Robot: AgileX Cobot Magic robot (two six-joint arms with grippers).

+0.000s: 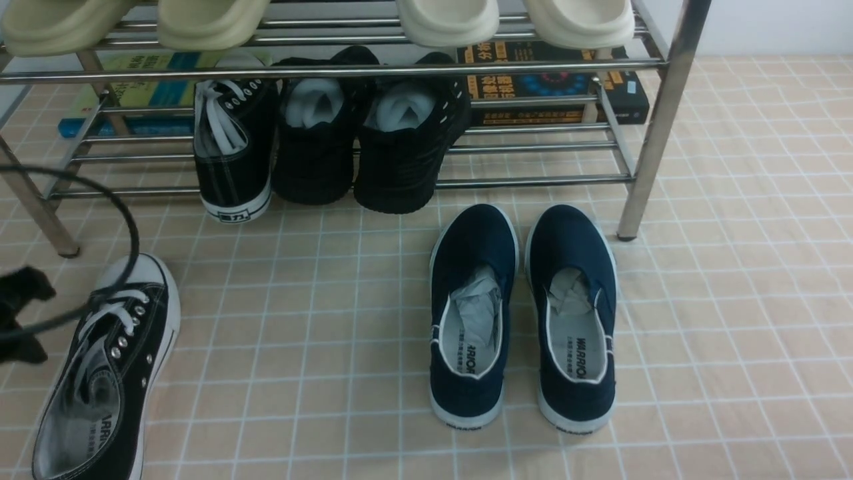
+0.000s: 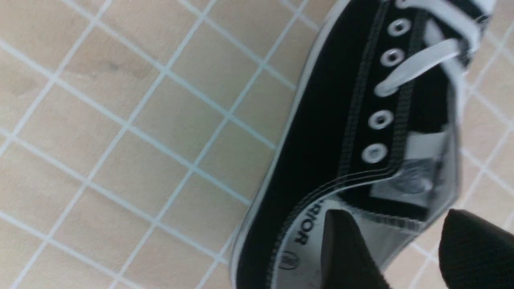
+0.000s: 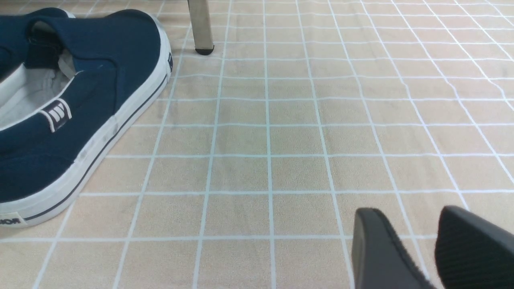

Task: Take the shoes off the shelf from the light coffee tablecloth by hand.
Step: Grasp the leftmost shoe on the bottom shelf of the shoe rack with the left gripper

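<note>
**Front view.** Chrome shelf [image 1: 656, 127] spans the top of the frame and stands on the light coffee tablecloth [image 1: 733, 320]. The shoes are split.
- The sneaker on the shelf [image 1: 233, 157] sits on the lower tier, upper left of centre, heel outward. It touches the all-black shoes [image 1: 363, 143] on its right.
- The sneaker on the cloth [image 1: 106, 380] lies flat at lower left, toe toward the shelf.
- The left gripper [image 1: 18, 317] is at the far left edge, just beside that sneaker. Its jaw state is unreadable here.
- The navy slip-ons [image 1: 523, 313] are centre right, on the cloth.

**Left wrist view.** The sneaker on the cloth [image 2: 341, 132] fills the right half. The left gripper [image 2: 393, 218] is at bottom right with its jaws apart. One finger is over the insole and the other is outside, with the collar rim between them and not visibly pinched. I read it as open and holding nothing.

**Right wrist view.** The right gripper [image 3: 409, 212] is at lower right, jaws parted, with bare cloth showing in the gap. It is empty. One navy slip-on is at left.

**Handling (judged).**
- The canvas sneaker should be light.
- The upper is soft and will fold under a pinch. The rubber sole is stiff and grippy.
- The best hold on the sneaker on the shelf is the heel collar, one finger inside.
- The loose laces [image 1: 216, 120] could catch on the shelf bars.
</note>
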